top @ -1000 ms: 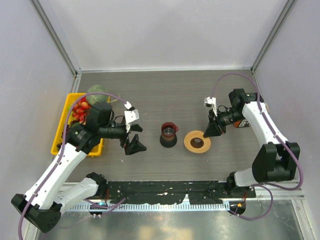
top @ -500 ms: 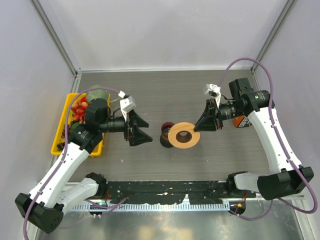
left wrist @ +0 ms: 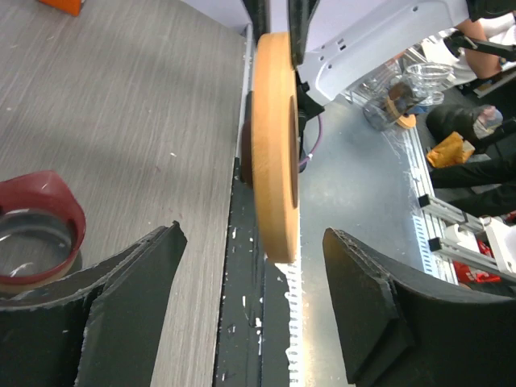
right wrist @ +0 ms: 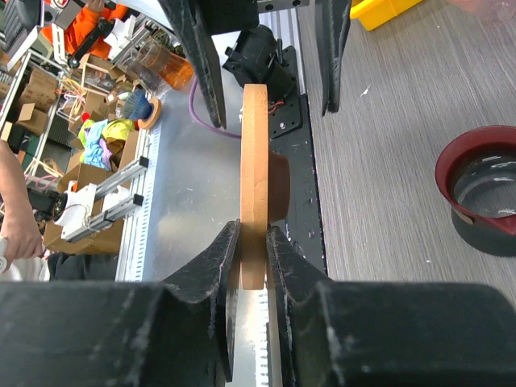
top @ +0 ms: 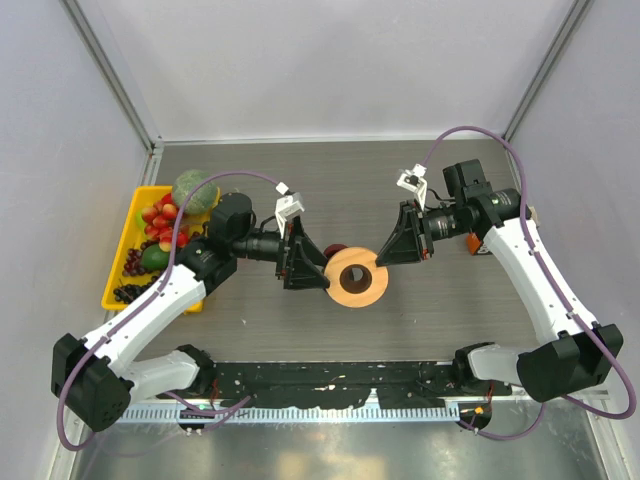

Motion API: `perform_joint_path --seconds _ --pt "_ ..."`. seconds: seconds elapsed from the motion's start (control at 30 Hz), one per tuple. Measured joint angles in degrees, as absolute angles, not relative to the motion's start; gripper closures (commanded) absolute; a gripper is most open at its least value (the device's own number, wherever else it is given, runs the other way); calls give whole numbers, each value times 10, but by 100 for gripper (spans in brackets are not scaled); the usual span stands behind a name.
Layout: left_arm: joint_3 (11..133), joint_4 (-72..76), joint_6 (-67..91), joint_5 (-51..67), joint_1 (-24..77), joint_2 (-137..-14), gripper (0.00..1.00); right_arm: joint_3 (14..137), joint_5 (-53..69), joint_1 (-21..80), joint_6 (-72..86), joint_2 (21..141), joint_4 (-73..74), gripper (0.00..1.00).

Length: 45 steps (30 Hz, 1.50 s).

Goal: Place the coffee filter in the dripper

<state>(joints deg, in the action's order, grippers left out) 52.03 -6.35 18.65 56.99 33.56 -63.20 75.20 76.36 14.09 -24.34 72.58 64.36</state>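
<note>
The coffee filter is an orange-brown ring held off the table and roughly level above the table's front middle. My right gripper [top: 386,254] is shut on its right rim; in the right wrist view both pads pinch the coffee filter at the gripper [right wrist: 254,235]. My left gripper [top: 316,270] stands open at the opposite rim. In the left wrist view the coffee filter hangs between the spread jaws of the left gripper [left wrist: 251,239] with a gap on each side. The dripper is the black cup with the red rim.
A small black cup with a red rim [top: 335,249] stands on the table just behind the coffee filter, also seen as the cup [left wrist: 40,219] and the cup [right wrist: 480,187]. A yellow tray [top: 113,280] of fruit sits at the left. An orange box [top: 480,246] lies near the right arm.
The right gripper lifted the coffee filter off the table, carried it left and kept it roughly level. The left arm swung right until its jaws straddled the rim, and they narrowed a little.
</note>
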Motion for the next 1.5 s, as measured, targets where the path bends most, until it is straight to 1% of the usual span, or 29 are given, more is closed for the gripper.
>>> perform_joint_path --seconds 0.1,0.2,0.3,0.33,0.37,0.4,0.43,0.47,0.5,0.53,0.57,0.6,0.67,0.83,1.0,1.17,1.37,1.5 --pt "518 -30 209 585 346 -645 37 732 759 149 -190 721 586 95" --pt "508 -3 228 597 352 -649 58 709 755 153 -123 713 512 95" --pt "497 16 248 603 354 -652 92 682 755 157 -50 703 428 94" --pt "492 26 259 606 353 -655 100 676 758 157 -31 701 407 81" --pt "486 39 278 608 349 -659 100 672 758 157 -21 700 392 71" --pt "477 57 297 612 342 -664 100 668 754 158 -12 698 374 47" --pt "469 79 316 616 336 -670 100 666 748 158 -4 698 362 39" --pt "460 104 334 620 332 -677 100 663 740 158 9 699 355 28" --pt "452 125 354 624 328 -683 100 659 728 158 14 699 341 24" --pt "442 151 376 630 322 -692 100 655 714 158 20 698 331 17" --pt "432 176 402 637 316 -703 100 651 699 158 25 698 320 16" --pt "423 197 425 643 307 -715 100 646 685 158 28 697 312 12" --pt "417 223 467 648 288 -740 100 632 644 158 35 692 291 10" --pt "418 274 552 652 255 -799 100 604 550 158 41 677 259 9" --pt "434 274 585 658 254 -854 100 604 487 158 34 677 244 8" --pt "442 273 596 661 248 -878 98 604 459 158 21 677 248 6" --pt "454 262 590 662 237 -902 98 604 451 158 16 677 253 6" --pt "454 253 581 663 230 -913 94 604 450 158 16 677 255 6"
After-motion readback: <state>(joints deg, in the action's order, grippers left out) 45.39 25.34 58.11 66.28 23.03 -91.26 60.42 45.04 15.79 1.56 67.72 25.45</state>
